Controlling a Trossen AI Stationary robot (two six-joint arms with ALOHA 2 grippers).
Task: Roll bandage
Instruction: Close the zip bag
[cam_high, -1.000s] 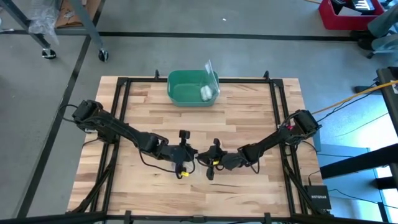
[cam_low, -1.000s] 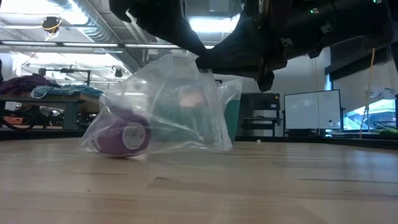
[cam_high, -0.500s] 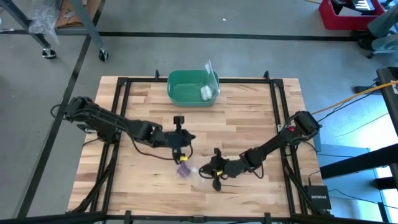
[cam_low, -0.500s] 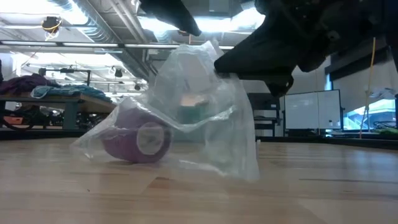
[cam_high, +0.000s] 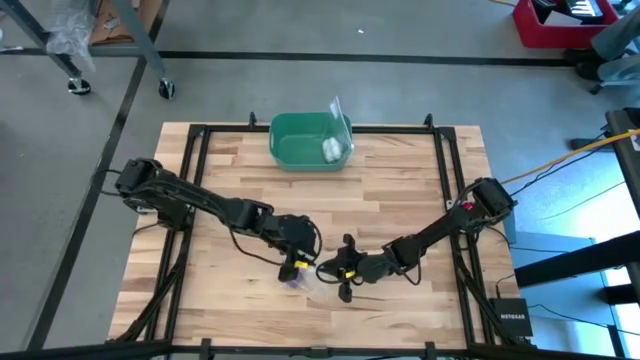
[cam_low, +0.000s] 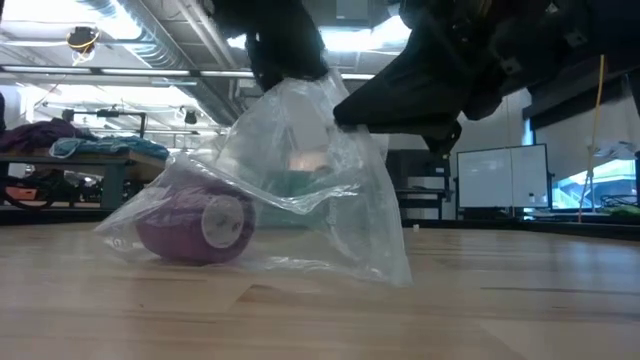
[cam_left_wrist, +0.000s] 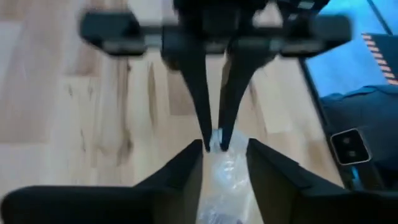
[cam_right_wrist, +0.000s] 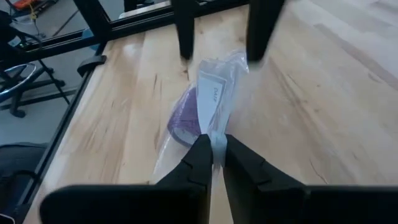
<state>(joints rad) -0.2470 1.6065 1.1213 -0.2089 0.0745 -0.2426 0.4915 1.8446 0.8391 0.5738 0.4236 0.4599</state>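
1. The bandage (cam_low: 190, 222) is a compact purple roll lying on its side inside a clear plastic bag (cam_low: 300, 190), and the bag rests on the wooden worktop (cam_high: 400, 200) toward the 6 o'clock edge in the high view.
2. In the low view the roll sits in the bag's lower end with its pale round end face toward the camera; the rest of the bag rises slack above it.
3. The right tool (cam_right_wrist: 212, 149) is closed on an edge of the bag; its wrist view shows the two dark fingers pressed together with the film pinched between them, and the purple roll (cam_right_wrist: 185, 118) lies just beyond.
4. From above, the right tool (cam_high: 343, 275) is at about 6 o'clock on the worktop, its arm reaching in from 3 o'clock.
5. The left tool (cam_left_wrist: 224, 163) stands open over the bag, with crumpled film (cam_left_wrist: 224, 174) visible in the gap between its fingers; this view is blurred, so it seems to hold nothing, though contact cannot be ruled out.
6. From above, the left tool (cam_high: 297, 262) is just at the 9 o'clock side of the right tool, directly over the bag, and its arm comes from 9 o'clock.
7. A green bin (cam_high: 290, 150) stands at the 12 o'clock edge of the worktop, well apart from the bag, with a small white roll (cam_high: 330, 149) inside it.
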